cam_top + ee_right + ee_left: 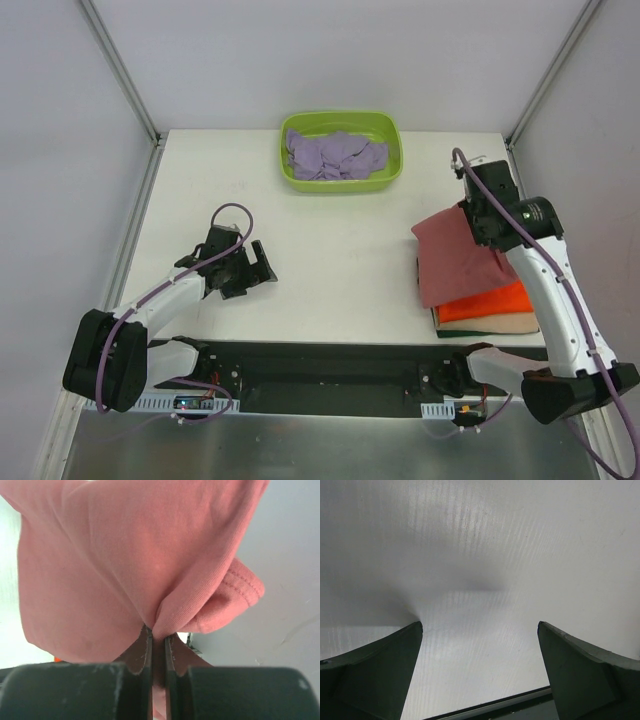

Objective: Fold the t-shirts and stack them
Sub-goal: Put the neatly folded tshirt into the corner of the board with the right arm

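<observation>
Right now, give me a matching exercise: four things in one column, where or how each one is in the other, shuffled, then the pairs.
1. salmon-red t-shirt
2. lavender t-shirt
3. orange t-shirt
4. left claw

A. in the green tub
B. open above the table
C. pinched in the right claw
D. lying on the tan t-shirt

Pairs: 1-C, 2-A, 3-D, 4-B
</observation>
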Robot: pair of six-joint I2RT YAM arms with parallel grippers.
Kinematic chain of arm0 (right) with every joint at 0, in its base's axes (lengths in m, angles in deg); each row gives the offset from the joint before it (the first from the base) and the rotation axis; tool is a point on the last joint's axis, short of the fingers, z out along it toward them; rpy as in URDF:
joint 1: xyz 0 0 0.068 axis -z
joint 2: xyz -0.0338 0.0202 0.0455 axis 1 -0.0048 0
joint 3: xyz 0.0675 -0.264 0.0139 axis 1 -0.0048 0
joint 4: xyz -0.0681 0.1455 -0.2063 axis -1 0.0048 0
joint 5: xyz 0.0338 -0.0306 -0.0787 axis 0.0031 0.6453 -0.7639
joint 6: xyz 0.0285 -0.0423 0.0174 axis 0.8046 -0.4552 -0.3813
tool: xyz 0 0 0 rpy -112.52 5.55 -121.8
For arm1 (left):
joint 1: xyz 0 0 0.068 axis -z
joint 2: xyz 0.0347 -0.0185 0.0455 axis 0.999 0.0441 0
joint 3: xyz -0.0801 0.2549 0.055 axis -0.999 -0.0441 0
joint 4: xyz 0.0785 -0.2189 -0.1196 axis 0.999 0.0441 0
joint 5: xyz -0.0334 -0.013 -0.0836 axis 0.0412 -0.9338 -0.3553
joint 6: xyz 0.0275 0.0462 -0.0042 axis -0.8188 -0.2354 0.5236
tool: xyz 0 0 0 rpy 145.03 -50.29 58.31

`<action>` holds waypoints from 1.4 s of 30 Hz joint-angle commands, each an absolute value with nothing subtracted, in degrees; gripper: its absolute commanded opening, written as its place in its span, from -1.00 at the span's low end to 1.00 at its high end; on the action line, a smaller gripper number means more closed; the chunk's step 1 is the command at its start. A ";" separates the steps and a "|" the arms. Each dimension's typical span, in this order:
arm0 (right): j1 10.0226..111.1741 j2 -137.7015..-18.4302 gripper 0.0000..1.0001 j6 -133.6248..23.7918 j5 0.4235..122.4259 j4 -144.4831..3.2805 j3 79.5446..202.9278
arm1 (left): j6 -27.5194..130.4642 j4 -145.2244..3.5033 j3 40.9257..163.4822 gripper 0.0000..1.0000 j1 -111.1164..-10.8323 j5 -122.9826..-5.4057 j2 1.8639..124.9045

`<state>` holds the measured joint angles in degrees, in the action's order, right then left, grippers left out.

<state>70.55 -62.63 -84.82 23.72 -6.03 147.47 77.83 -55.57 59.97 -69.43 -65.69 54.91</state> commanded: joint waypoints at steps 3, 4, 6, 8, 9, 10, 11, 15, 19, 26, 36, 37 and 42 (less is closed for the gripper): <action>81.70 -64.74 -0.99 -98.28 36.27 -10.90 146.99 | 77.51 -53.64 58.78 0.98 -69.19 -64.19 54.95; 83.55 -65.97 -0.99 -99.16 37.77 -10.90 147.25 | 77.68 -53.64 58.69 0.98 -69.19 -64.02 55.04; 87.51 -68.51 -1.00 -101.44 42.50 -8.90 148.74 | 77.77 -53.64 58.60 0.98 -69.19 -63.67 55.13; 89.55 -70.63 -0.99 -103.56 45.25 -8.35 148.40 | 77.77 -53.64 58.51 0.98 -69.19 -63.84 55.04; 91.03 -71.77 -0.99 -103.74 45.26 -8.53 147.87 | 77.77 -53.64 58.51 0.98 -69.19 -63.67 54.95; 92.26 -72.82 -0.99 -103.05 44.48 -8.62 147.35 | 77.69 -53.55 58.42 0.98 -69.19 -63.49 54.78; 93.49 -74.14 -0.99 -102.43 43.08 -8.62 146.73 | 77.77 -53.55 58.34 0.98 -69.19 -63.32 54.51; 95.79 -77.93 -0.99 -100.67 36.92 -10.81 145.32 | 77.95 -53.55 57.81 0.98 -69.19 -62.79 53.02; 96.32 -79.16 -0.99 -101.80 29.12 -13.27 141.64 | 78.12 -53.46 57.37 0.98 -69.19 -62.00 51.61; 98.77 -76.36 -0.99 -101.19 18.81 -22.76 132.59 | 78.13 -53.29 57.37 0.98 -69.19 -61.64 50.65; 101.33 -76.08 -0.99 -103.74 18.79 -34.54 128.53 | 78.21 -53.11 57.02 0.98 -69.19 -61.38 49.41; 101.33 -76.09 -0.99 -104.00 21.24 -35.07 128.18 | 78.21 -53.11 56.93 0.98 -69.19 -61.38 49.33; 101.33 -76.79 -0.99 -105.85 30.66 -36.92 125.99 | 78.13 -53.02 57.02 0.98 -69.19 -61.21 49.33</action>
